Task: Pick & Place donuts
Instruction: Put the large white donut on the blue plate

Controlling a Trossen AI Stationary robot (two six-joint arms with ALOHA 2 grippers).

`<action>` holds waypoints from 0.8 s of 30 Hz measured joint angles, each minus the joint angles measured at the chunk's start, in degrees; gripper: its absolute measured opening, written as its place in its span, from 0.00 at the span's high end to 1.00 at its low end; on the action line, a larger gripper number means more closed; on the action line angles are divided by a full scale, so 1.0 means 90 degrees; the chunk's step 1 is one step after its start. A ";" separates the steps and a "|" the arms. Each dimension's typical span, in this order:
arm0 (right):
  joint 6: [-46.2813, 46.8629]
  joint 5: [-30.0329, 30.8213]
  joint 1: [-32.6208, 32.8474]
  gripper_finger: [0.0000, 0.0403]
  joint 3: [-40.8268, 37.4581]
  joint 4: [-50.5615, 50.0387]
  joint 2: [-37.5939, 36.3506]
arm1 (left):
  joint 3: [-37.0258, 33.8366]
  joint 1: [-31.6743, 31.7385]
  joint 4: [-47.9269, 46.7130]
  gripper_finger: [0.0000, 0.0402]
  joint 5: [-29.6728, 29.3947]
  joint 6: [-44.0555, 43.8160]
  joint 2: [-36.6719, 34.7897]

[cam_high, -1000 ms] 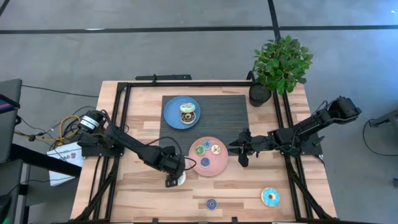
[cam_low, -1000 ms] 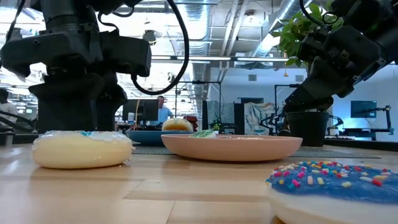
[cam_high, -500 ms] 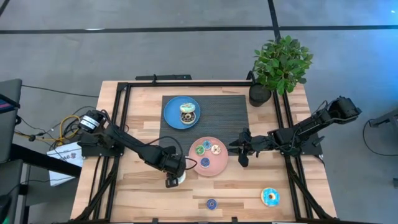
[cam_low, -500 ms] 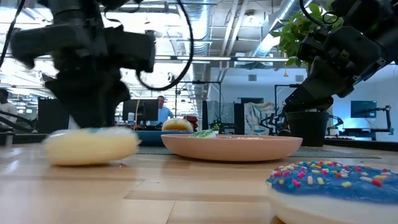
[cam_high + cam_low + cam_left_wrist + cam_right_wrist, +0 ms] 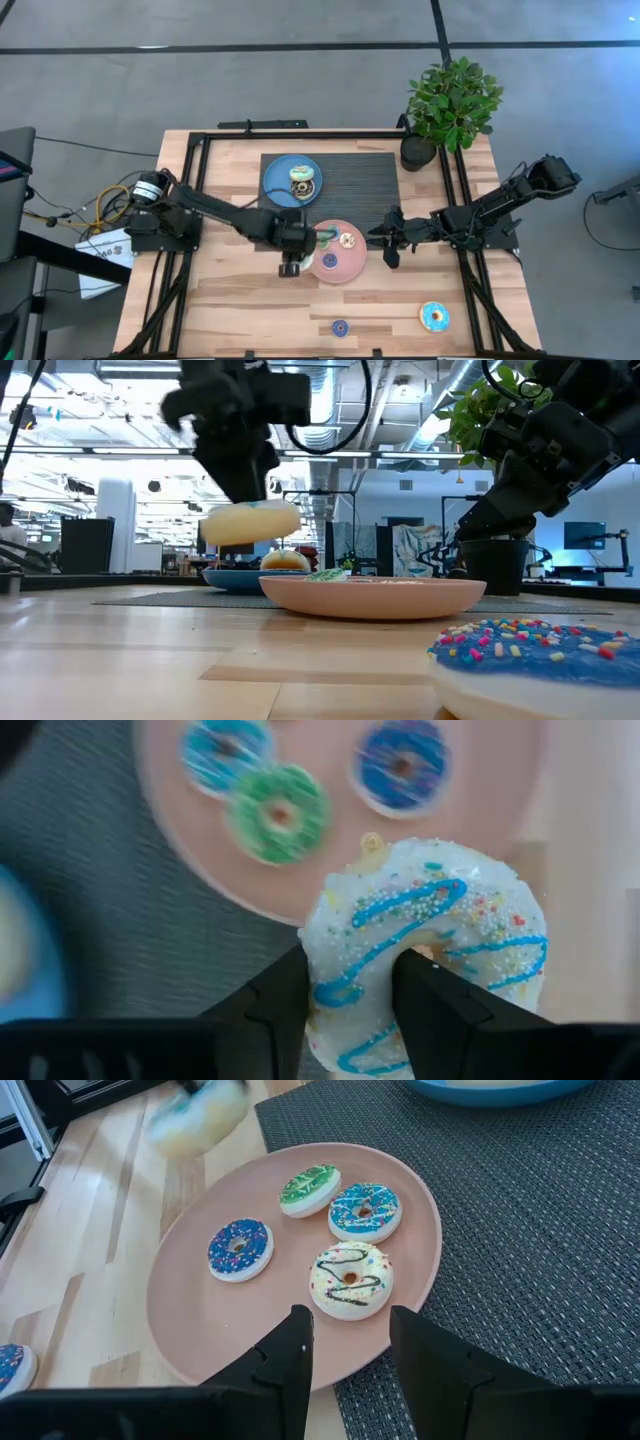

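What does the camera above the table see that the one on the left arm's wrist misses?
Only the high view shows the plant, the whole blue plate, the right gripper and two donuts left on the wood, a big blue one and a small one. Only the left wrist view shows the blue drizzle and sprinkles on the white donut pinched in the left gripper. Both show the pink plate with small donuts on it.

Count: 9 donuts — 4 on pink plate (image 5: 352,268), 2 on blue plate (image 5: 275,180), 1 in left pincer (image 5: 290,268), 2 loose on tabletop (image 5: 230,310). Plates: 2. Potted plant (image 5: 452,100): 1.
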 joint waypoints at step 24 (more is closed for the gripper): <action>0.0000 0.0005 0.0000 0.69 -0.0002 -0.0053 0.0002 | -0.1827 0.4145 0.1210 0.68 0.0410 0.1660 -0.1665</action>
